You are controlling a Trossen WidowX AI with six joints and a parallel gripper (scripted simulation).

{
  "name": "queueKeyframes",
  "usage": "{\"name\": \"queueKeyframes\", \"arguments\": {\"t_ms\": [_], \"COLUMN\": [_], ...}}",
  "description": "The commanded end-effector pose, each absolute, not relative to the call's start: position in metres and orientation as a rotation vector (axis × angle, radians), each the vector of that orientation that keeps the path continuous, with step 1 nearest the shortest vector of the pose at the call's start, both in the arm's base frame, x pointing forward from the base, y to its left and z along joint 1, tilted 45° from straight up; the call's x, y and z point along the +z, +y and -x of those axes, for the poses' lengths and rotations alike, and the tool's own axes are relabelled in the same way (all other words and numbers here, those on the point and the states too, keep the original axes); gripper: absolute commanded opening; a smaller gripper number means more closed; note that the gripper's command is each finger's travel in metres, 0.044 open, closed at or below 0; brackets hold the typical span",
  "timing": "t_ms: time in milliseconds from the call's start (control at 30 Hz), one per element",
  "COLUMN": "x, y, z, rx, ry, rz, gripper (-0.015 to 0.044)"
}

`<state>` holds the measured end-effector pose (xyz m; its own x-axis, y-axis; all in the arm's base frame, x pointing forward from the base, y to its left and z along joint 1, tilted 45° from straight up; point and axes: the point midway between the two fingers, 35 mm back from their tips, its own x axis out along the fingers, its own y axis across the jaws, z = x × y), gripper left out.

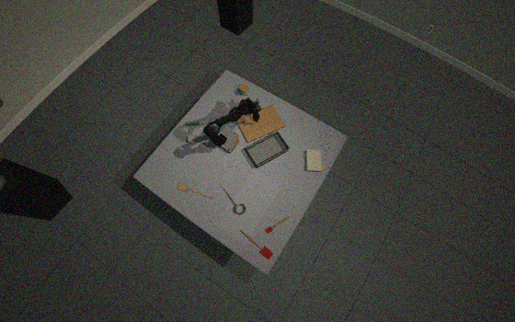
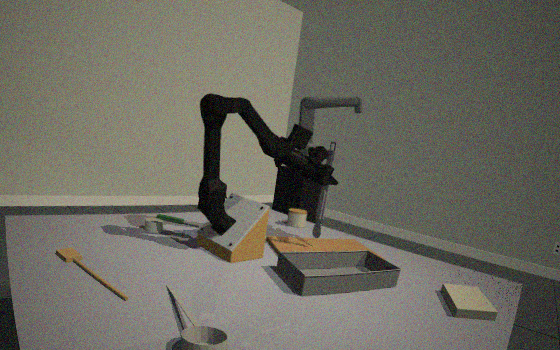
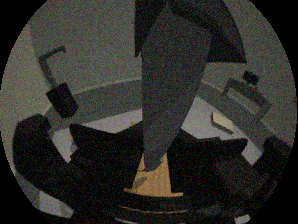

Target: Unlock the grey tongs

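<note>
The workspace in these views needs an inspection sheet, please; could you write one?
Surface: pale table on a dark floor.
Job's things: grey tongs hang near-vertical, tips down, above the wooden board; roasting tin holds nothing visible.
Clutter: wooden spatula, strainer, cream block, green stick, two red spatulas, small cylinder.
Claw: claw shut on the tongs.
Cables: nothing seen.
Surroundings: plain walls; camera stand behind.
</note>
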<state>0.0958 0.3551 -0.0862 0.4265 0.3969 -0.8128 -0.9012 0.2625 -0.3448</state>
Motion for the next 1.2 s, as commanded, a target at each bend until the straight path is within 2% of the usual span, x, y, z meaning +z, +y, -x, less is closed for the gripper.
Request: {"name": "queueKeyframes", "arguments": {"t_ms": [0, 1167], "x": [-0.089, -0.141], "y": [0.358, 0.372], "z": [-0.097, -0.109], "rx": [0.963, 0.792], "ry": [0.680, 1.059], "rz": [0.928, 1.155], "gripper": [-0.0150, -0.0150]}}
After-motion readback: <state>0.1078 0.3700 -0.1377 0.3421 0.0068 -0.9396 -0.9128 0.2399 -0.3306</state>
